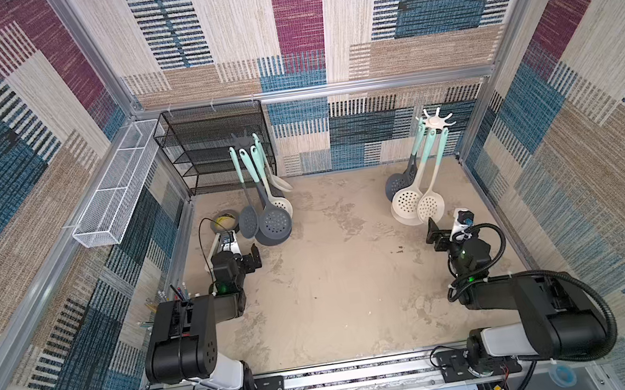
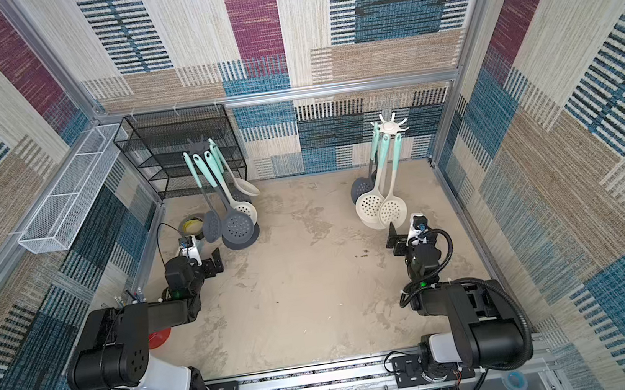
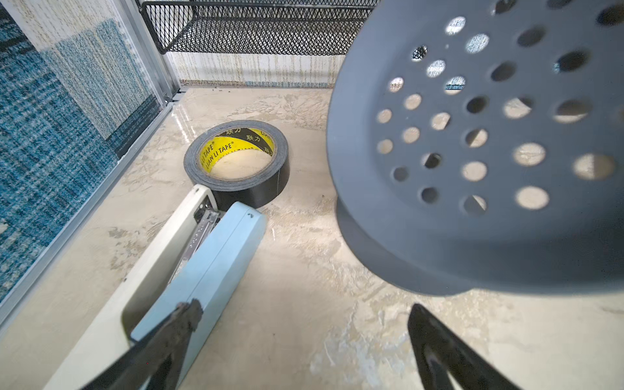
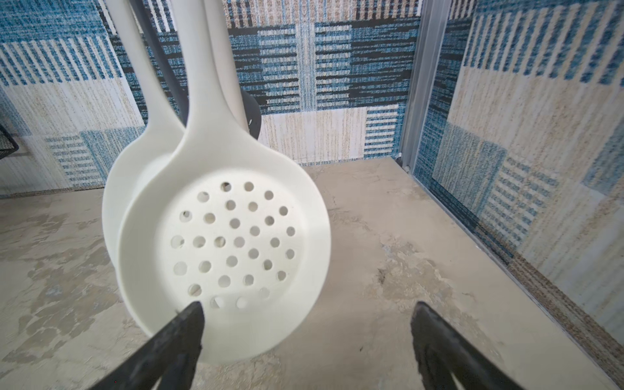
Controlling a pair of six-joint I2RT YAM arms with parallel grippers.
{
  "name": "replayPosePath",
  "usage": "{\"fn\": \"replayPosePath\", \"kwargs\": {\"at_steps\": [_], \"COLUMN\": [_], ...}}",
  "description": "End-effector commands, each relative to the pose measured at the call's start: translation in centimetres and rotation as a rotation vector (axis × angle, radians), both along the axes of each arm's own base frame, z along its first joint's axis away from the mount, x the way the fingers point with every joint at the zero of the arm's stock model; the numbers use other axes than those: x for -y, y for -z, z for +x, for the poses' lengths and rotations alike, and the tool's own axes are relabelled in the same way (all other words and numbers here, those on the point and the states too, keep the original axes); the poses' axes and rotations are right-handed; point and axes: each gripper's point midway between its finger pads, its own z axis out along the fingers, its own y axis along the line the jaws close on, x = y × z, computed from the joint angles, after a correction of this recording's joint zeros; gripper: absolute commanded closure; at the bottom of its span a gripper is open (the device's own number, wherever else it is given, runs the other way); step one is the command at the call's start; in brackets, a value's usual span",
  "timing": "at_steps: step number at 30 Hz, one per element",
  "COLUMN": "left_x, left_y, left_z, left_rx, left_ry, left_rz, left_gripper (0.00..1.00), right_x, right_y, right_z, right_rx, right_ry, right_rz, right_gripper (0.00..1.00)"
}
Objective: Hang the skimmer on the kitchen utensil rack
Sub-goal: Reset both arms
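While my right tool hung low with its jaws spread wide and nothing between them, the white skimmer dangled just ahead of it with its perforated bowl facing the wrist camera. One fingertip overlapped the bowl's lower rim in that view, and I could not tell whether they touched. A second white skimmer hung close behind it, and a dark grey skimmer hung behind that. In both top views all three hung bowls downward by their mint handles from the white rack, which stood near the back wall on my right, over the mottled surface.

My left tool was spread just as wide and was empty too. In its wrist view one finger crossed a white and pale-blue stapler, but I could not make out any contact. The stapler's nose lay just beside a roll of black tape. A grey skimmer hung close ahead, one of several on a grey rack. Behind that stood a black mesh shelf, and a white wire basket ran along the left wall.
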Motion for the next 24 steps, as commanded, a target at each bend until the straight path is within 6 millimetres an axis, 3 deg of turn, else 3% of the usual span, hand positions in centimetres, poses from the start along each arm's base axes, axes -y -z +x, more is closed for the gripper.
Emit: {"fn": "replayPosePath", "kwargs": {"at_steps": [1,9,24], "left_x": [-0.1,-0.1,-0.1], "left_y": [0.0,-0.1,0.0], "left_z": [0.1,0.0,0.1], "left_rx": [-0.003,0.002,-0.002], "left_ry": [-0.006,-0.004,-0.004], "left_rz": [-0.001,-0.002,-0.002], "left_gripper": [0.0,0.0,0.0], "right_x": [-0.3,-0.9,-0.7], "right_y": [-1.3,-0.2,-0.2], "right_z": [0.8,0.5,0.5], "right_rx": [0.056,0.059,0.062], "right_ry": [-0.017,-0.02,-0.023], "right_rz": [-0.02,-0.039,-0.027], "right_gripper": [0.04,0.02,0.01]}}
